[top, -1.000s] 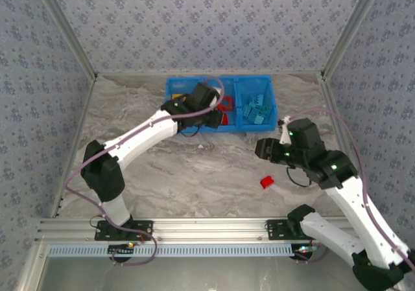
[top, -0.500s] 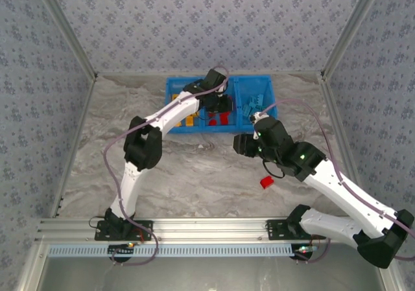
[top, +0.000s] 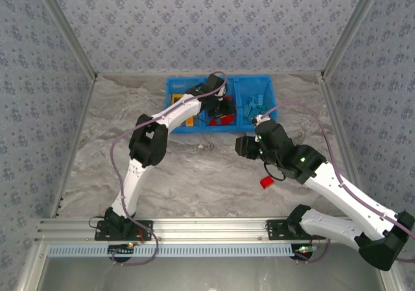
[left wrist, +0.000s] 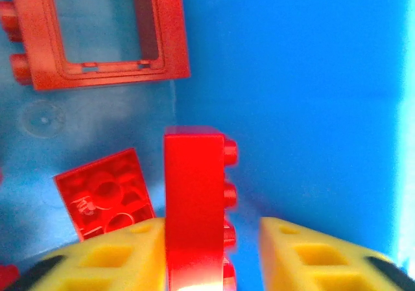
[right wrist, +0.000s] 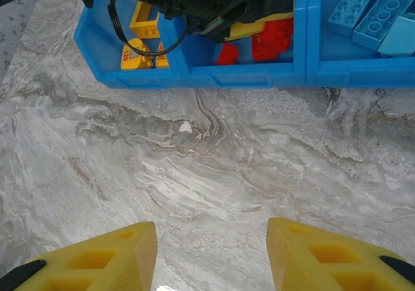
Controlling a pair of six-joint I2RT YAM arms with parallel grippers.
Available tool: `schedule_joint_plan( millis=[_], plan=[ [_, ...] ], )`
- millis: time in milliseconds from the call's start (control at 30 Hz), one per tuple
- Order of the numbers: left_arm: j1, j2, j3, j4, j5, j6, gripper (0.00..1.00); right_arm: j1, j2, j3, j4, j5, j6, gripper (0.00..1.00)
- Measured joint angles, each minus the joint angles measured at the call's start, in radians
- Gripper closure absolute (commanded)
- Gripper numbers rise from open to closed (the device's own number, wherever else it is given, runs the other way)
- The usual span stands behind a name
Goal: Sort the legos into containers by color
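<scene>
The small red plastic brick (top: 266,182) on the grey tabletop (top: 194,174) lies just behind the open right claw (right wrist: 211,245). The left claw (left wrist: 211,242), open too, is far off.

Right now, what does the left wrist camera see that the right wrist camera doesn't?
Left wrist: close up, a red brick on edge between the fingers of the open left tool, beside a red frame. Right wrist: the marble table under the open right tool, plus yellow pieces and light blue bricks. Both: the blue bin and red legos.
</scene>
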Motion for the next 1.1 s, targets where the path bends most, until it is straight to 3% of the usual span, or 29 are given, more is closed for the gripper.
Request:
schedule_joint_plan(
  millis=[333,600,700,800,900,1100],
  plan=[
    [-0.002,-0.070,-0.120,0.036,-0.001,-0.011,0.51,-0.001,-0.001,-0.014,-0.065,0.085,0.064,0.46],
    [-0.042,-0.433,-0.394,0.106,-0.059,0.013,0.50,-0.044,0.003,-0.148,-0.214,0.140,0.311,0.39],
    [-0.122,-0.609,-0.519,0.148,-0.088,0.074,0.47,-0.074,0.026,-0.237,-0.229,0.102,0.410,0.35],
    [-0.262,-0.779,-0.681,0.178,-0.132,0.162,0.41,-0.122,0.034,-0.314,-0.218,0.043,0.486,0.32],
    [-0.412,-0.899,-0.847,0.202,-0.182,0.233,0.38,-0.175,0.048,-0.355,-0.175,-0.019,0.526,0.31],
    [-0.615,-1.066,-1.159,0.250,-0.341,0.283,0.38,-0.244,0.093,-0.404,-0.087,-0.102,0.580,0.32]
  ],
)
